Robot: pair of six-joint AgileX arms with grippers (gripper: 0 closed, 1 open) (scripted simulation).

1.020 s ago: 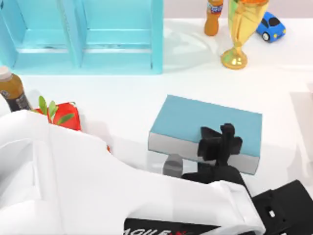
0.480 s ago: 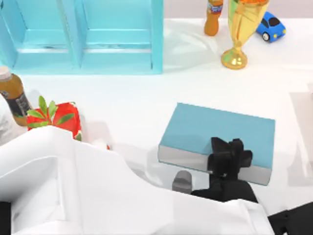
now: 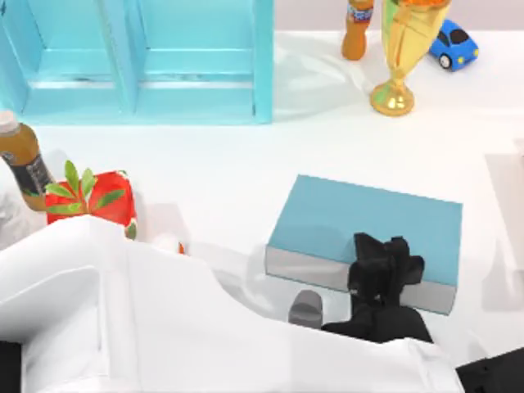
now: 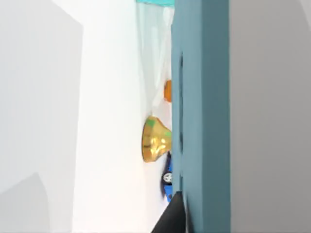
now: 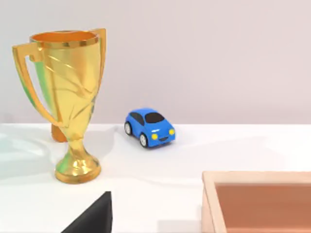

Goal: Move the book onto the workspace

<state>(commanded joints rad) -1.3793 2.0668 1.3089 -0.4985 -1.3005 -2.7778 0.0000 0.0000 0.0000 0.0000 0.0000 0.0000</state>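
From above, the left gripper (image 3: 385,270) is clamping the near long edge of the book (image 3: 368,221), which is held level above the workspace (image 3: 213,164), the shelf unit (image 3: 139,57) well beyond it. In the left wrist view, the book (image 4: 201,97) is filling the space between the fingers, the trophy (image 4: 154,140) and toy car (image 4: 167,182) beyond. In the right wrist view, the right gripper (image 5: 92,218) is idling near the trophy (image 5: 68,97); I cannot tell its opening. Judging by the edge-only grip, opening in mid-air risks skewing the book.

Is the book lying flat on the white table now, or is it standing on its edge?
Neither; it is held level above the table. The book shows its broad teal cover upward, above the workspace; the left gripper holds it up at its near edge.
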